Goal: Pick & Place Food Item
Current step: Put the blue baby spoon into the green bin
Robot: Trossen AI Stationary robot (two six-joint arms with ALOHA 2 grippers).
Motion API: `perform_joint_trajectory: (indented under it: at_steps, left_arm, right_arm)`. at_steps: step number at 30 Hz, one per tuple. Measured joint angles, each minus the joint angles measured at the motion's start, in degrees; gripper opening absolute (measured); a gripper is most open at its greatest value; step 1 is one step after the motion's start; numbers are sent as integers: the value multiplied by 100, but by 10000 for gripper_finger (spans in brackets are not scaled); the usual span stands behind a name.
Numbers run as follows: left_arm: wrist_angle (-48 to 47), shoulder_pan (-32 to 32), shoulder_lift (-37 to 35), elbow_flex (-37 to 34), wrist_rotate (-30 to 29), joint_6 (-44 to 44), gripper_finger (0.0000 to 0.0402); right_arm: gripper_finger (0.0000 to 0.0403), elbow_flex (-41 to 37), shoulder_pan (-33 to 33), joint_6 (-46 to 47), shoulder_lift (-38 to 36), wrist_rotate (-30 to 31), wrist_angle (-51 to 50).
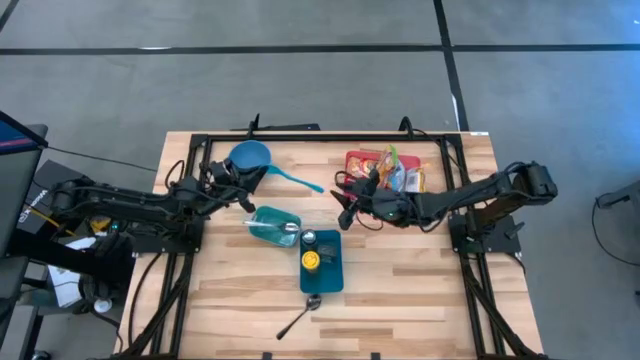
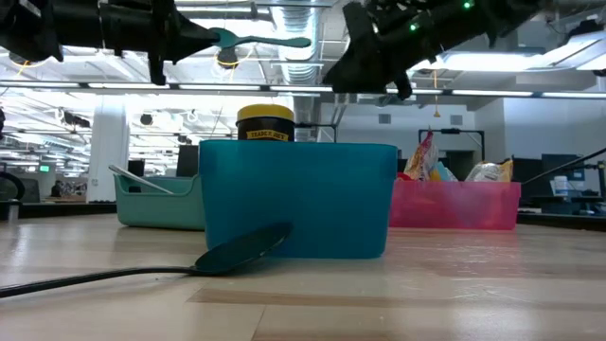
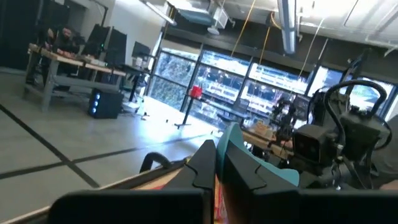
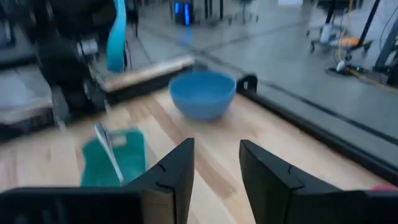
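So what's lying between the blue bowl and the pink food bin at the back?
Mostly bare tabletop in the high view: between the blue bowl and the pink food bin, only a blue spoon, held in the shut left hand.

Bright overhead lights — right wrist view seemingly motion-blurred.

I'm working in what looks like an open robotics lab or industrial workspace: exposed ducts and pipes (image 2: 284, 19) run across the ceiling with long strip lights, the grey concrete floor (image 1: 300, 90) is marked with dark lines, and beyond my wooden desk (image 1: 400, 290) I see work benches with monitors (image 3: 102, 40), a person seated there, and big windows (image 3: 249, 81) at the far side
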Motion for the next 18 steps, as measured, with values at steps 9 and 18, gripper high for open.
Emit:
perform_joint_trajectory:
  at_steps: [9,18]
  left_arm:
    - [1797,170,996,0,1,232,3]
    - [3110,502,1917,0,-1,-122,3]
  right_arm:
    - [122,-726,223,25,49,118,2577]
    - [122,-1014,118,677,53,75,3728]
